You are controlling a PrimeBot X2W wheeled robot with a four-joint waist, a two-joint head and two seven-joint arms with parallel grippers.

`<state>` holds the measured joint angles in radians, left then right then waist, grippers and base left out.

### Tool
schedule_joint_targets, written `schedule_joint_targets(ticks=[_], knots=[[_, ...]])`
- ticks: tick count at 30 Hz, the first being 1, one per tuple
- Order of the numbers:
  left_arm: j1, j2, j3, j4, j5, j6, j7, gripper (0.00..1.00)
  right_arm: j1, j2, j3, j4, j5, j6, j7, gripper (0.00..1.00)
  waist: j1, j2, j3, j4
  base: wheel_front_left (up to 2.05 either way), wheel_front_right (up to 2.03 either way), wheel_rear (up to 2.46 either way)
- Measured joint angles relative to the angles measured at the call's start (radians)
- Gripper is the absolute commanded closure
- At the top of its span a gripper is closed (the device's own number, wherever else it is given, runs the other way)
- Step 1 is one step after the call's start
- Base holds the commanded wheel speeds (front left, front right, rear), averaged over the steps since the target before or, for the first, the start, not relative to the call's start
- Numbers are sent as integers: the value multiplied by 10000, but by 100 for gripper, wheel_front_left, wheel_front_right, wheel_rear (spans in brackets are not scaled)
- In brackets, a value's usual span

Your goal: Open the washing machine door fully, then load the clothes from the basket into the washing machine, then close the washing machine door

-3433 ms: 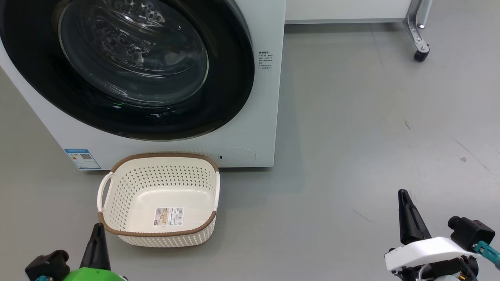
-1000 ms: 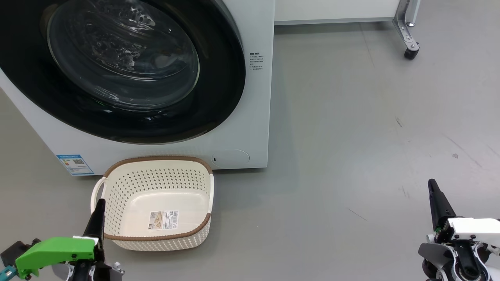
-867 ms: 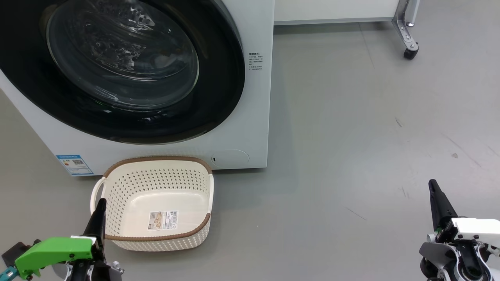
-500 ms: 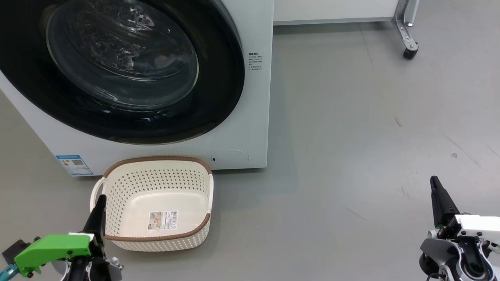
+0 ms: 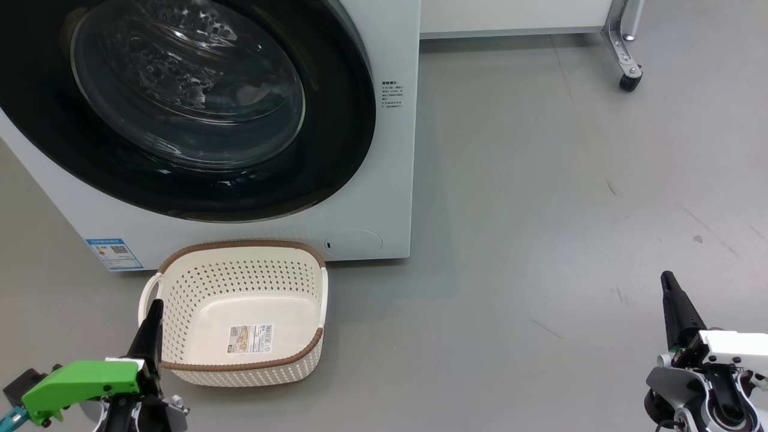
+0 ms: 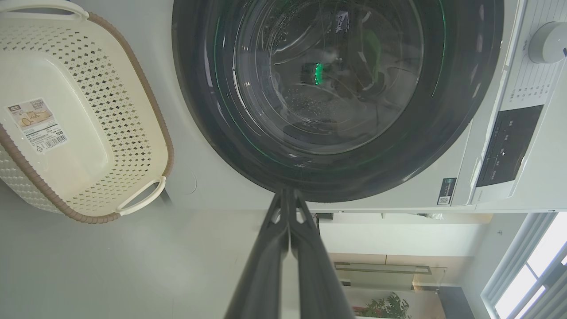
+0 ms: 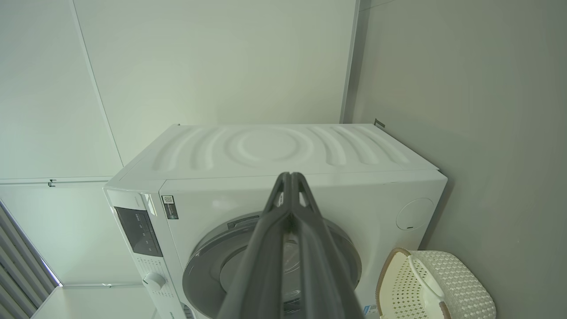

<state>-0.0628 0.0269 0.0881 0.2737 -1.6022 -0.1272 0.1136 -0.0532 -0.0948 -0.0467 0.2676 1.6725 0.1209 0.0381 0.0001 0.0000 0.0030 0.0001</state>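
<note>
Plainly shut, the washing machine door (image 5: 180, 102) sits upper left; left gripper (image 5: 154, 312) and right gripper (image 5: 668, 287), lower corners, fingers together.

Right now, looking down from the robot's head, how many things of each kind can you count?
Washing machine: 1
Basket: 1, empty
Grippers: 2, left gripper and right gripper, both shut
Caster wheel: 1
Total: 5
</note>
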Motion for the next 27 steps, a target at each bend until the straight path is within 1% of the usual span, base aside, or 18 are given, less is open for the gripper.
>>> schedule_joint_targets(ticks=[27], knots=[[0,0,-2,-2,0,0,-2,100,-7,2,-25,58,0,2,13,100,0,0,-2,-1,0,0,0]])
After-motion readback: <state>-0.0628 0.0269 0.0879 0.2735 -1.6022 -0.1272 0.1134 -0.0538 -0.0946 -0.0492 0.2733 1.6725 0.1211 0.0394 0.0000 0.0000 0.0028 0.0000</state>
